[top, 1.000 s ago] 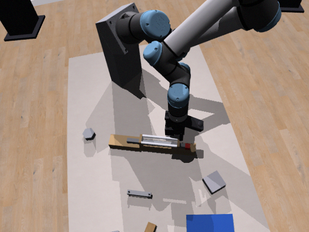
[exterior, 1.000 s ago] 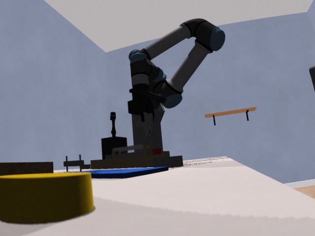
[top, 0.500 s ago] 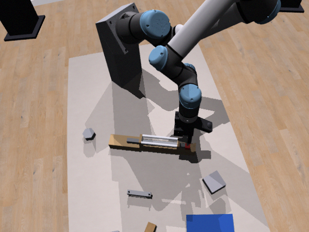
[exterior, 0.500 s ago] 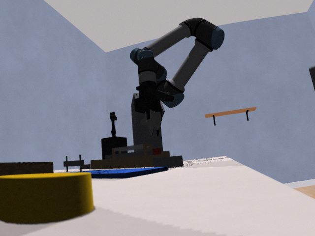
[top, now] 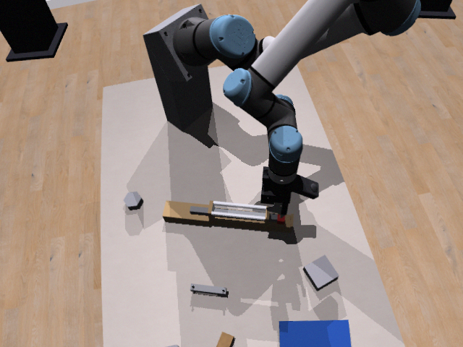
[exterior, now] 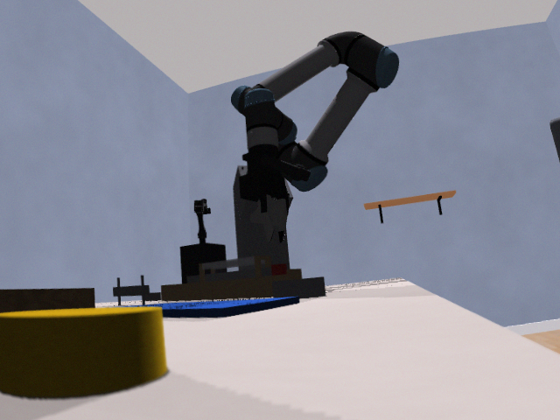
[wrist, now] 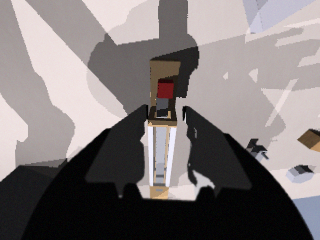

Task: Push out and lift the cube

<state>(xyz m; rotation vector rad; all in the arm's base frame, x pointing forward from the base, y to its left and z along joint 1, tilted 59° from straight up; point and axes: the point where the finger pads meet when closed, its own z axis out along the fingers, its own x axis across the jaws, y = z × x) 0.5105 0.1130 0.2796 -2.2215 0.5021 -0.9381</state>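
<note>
Closest to me squats a fat yellow disc [exterior: 83, 354], at eight o'clock from the channel [top: 239, 216] [exterior: 263, 267] [wrist: 172, 155]. Seen from above, the red cube [top: 281, 219] [exterior: 278, 269] [wrist: 165, 89] sits just outside the channel at its three o'clock end, down on the short ledge [top: 289, 220] [wrist: 164, 70]. The gripper [top: 281, 212] [exterior: 273, 223] [wrist: 165, 106] hangs above, jaws partly spread, nothing between them. A blue panel [top: 315, 334] [exterior: 226, 308] lies towards five o'clock.

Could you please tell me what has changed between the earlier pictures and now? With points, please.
The arm [top: 286, 143] [exterior: 262, 117] has carried the gripper [top: 283, 212] [wrist: 165, 106] along the channel [top: 239, 217] [wrist: 150, 155] toward its short-ledge end, rightward in the top view. Nothing has been taken hold of or let go. The red cube [top: 281, 219] [exterior: 278, 269] [wrist: 165, 89] and channel stayed put.
</note>
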